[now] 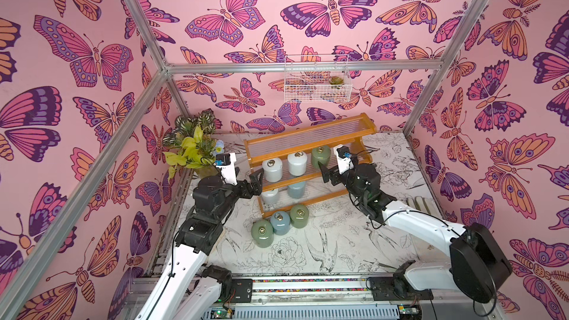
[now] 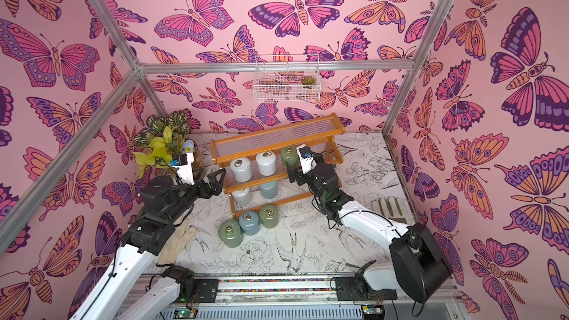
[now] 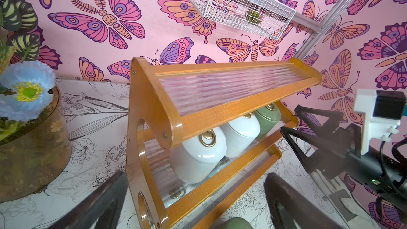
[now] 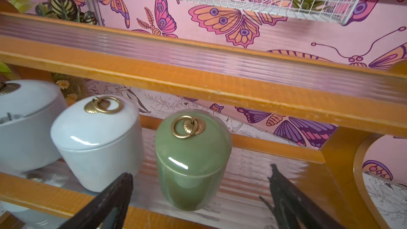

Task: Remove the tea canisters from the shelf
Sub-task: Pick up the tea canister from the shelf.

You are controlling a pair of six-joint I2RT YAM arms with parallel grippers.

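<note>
The right gripper is wide open and holds nothing. Its two thin black fingers point at a shiny green canister, which stands just past their tips, and they do not touch it. This canister is round, with a domed lid and a gold ring on top. It stands on the right half of the middle step of the shelf.

Two white canisters stand left of it on the same step. The shelf has an orange wood frame and clear steps with ridges.

The left gripper is also open and empty, near the left end of the shelf.

On the low step stand one white canister and one blue canister. Three more canisters, two green and one blue, stand on the table, just in front of the shelf.
</note>
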